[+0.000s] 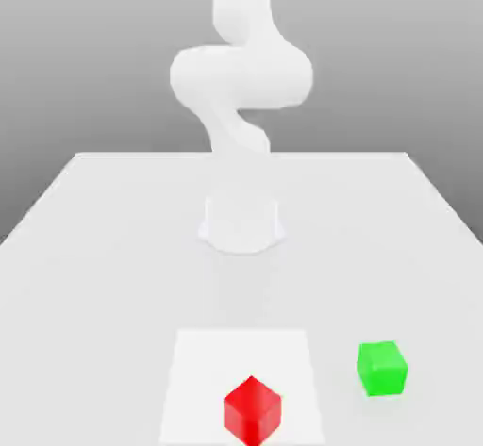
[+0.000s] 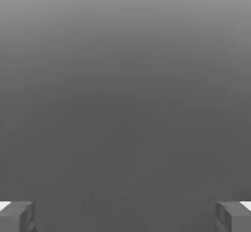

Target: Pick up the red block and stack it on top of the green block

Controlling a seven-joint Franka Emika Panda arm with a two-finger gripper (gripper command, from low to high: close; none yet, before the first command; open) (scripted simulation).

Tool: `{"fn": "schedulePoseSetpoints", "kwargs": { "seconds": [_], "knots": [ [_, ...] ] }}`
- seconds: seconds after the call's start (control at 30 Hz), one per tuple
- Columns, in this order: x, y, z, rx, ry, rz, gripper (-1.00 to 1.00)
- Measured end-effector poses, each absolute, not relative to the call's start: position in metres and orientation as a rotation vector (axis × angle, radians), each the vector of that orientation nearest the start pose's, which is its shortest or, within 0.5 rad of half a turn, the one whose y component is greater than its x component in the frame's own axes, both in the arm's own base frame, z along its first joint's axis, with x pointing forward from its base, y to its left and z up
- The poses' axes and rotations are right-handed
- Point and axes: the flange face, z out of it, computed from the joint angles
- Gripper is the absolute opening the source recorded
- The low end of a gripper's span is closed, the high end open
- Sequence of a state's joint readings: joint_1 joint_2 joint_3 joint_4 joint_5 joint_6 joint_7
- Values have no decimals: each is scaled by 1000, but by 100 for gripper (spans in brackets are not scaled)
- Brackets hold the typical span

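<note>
Two-finger gripper (image 2: 125, 217) wide open, holding nothing; red cube block (image 1: 252, 412) well apart from it, lower down, on white square patch (image 1: 217, 364); green cube block (image 1: 382, 370) likewise below gripper, on pale table (image 1: 104, 293), beside patch.

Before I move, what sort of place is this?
Most likely a bare simulated test scene, not a real room: a plain pale tabletop carrying a white robot arm, a red block and a green block, against a featureless grey backdrop.

A pale table (image 1: 104, 293) carries a white square, red block (image 1: 252, 411) and green block (image 1: 382, 370).
</note>
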State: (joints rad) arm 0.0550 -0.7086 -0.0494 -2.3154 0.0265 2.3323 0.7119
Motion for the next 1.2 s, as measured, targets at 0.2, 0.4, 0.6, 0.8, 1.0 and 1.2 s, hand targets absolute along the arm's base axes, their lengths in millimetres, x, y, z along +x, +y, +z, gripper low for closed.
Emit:
{"fn": "schedulePoseSetpoints", "kwargs": {
  "seconds": [0.2, 0.4, 0.6, 0.8, 1.0, 1.2],
  "knots": [
    [449, 0, 568, -2677, 725, -674, 0],
    [488, 12, 455, -2818, 513, -455, 0],
    [498, 22, 342, -2955, 290, -254, 0],
    [484, 18, 242, -3092, 56, -68, 0],
    [477, 14, 163, -3142, -42, -5, 0],
    [476, 14, 151, -3142, -41, 1, -100]
  ]
}}
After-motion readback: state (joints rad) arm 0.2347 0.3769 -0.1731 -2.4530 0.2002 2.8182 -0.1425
